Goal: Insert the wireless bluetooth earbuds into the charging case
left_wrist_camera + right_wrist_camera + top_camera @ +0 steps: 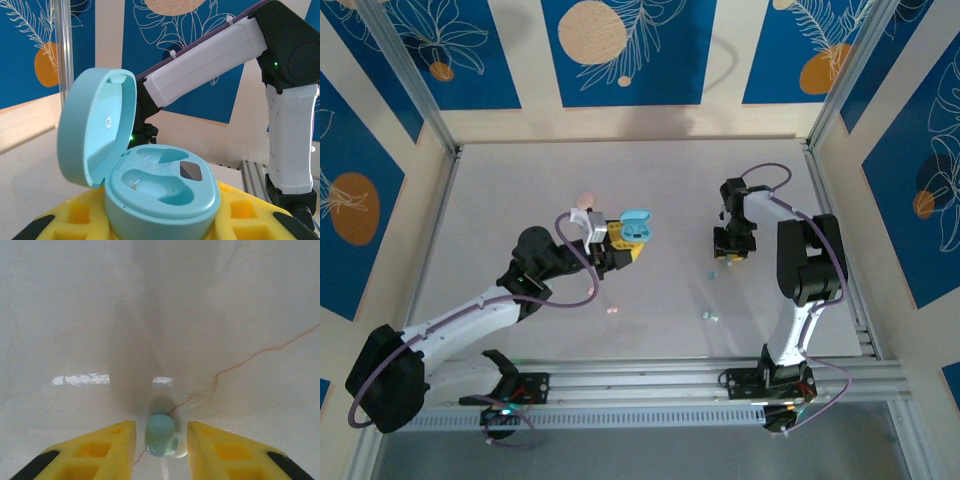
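The right wrist view gives what the overhead view cannot: a pale blue earbud [160, 436] lying on the table [75, 315] in the gap of the right gripper [161, 426], whose yellow fingers [107, 447] stand spread on either side of it, apart from it; the bud's long axis runs along that gap, up and down the frame, with a whitish tip at its lower right; from above, the right gripper [732, 245] points down at the table with a pale blue speck [713, 270] just beside it (whether this is the same bud I cannot tell); another pale blue bud [708, 315] and a pink bud [613, 311] lie loose nearer the arm bases; the left gripper [628, 243] is closed around the pale blue charging case [636, 230], held above the table; the left wrist view shows the charging case [160, 195] open, lid [97, 130] hinged up on the left, two wells facing upward
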Controlling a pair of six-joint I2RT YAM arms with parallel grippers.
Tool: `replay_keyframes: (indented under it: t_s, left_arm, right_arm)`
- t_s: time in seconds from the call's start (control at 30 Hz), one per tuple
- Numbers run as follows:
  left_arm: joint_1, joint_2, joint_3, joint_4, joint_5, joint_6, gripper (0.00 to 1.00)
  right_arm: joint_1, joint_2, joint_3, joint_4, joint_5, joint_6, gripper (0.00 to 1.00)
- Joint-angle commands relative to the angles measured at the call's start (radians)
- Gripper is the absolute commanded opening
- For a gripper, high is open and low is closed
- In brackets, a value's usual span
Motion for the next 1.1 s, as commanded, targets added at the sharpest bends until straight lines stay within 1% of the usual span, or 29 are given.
replay_keyframes:
  t_s: [0.0,0.4,0.6,0.77,1.0,1.07]
  left_arm:
    - [-0.013,-0.010,-0.003,0.017,-0.004,0.010,0.33]
    - [-0.013,-0.006,0.000,0.020,-0.004,0.006,0.33]
    - [-0.013,-0.008,0.000,0.019,-0.003,0.005,0.33]
    - [-0.013,-0.005,0.002,0.020,-0.005,0.003,0.33]
    - [-0.013,-0.003,0.004,0.017,-0.005,0.002,0.33]
    - [-0.013,-0.003,0.005,0.016,-0.005,0.003,0.33]
  right_arm:
    - [0.003,0.025,0.025,-0.010,-0.002,-0.028,0.33]
    - [0.003,0.034,0.022,0.001,0.005,-0.045,0.30]
    - [0.002,0.030,0.031,0.010,0.018,-0.046,0.34]
    - [0.002,0.035,0.037,0.019,0.015,-0.049,0.34]
    - [0.000,0.050,0.043,-0.004,-0.002,-0.041,0.30]
    - [0.002,0.047,0.045,-0.014,-0.011,-0.036,0.27]
